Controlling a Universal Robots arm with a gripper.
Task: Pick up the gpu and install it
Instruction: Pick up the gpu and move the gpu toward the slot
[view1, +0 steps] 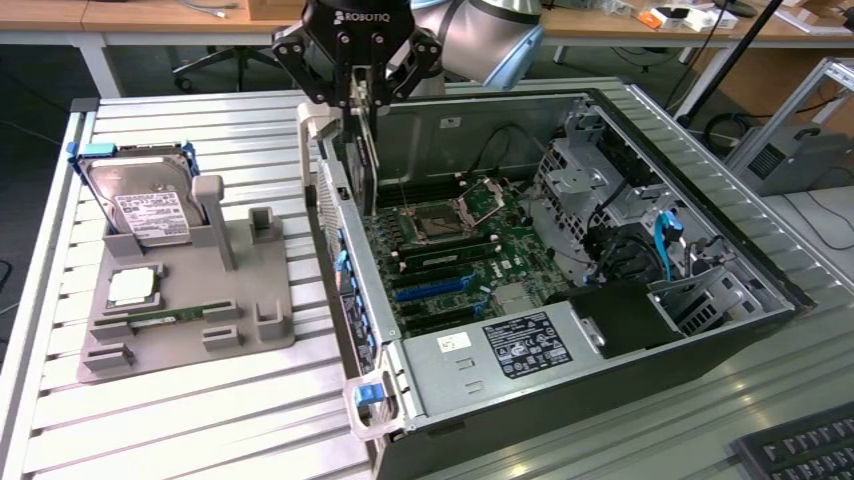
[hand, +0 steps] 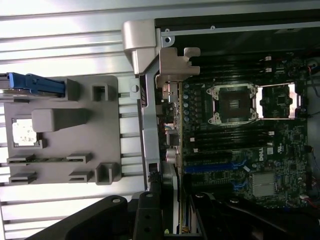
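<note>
Gripping the gpu (view1: 362, 150) edge-on, jaws hide its top.

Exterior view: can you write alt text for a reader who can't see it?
A robot arm's end effector holds the gpu upright and edge-on over an open computer case, close to the case wall nearest a grey fixture. The motherboard lies exposed inside the case. The fixture, on the exterior view's left, carries a hard drive.
</note>
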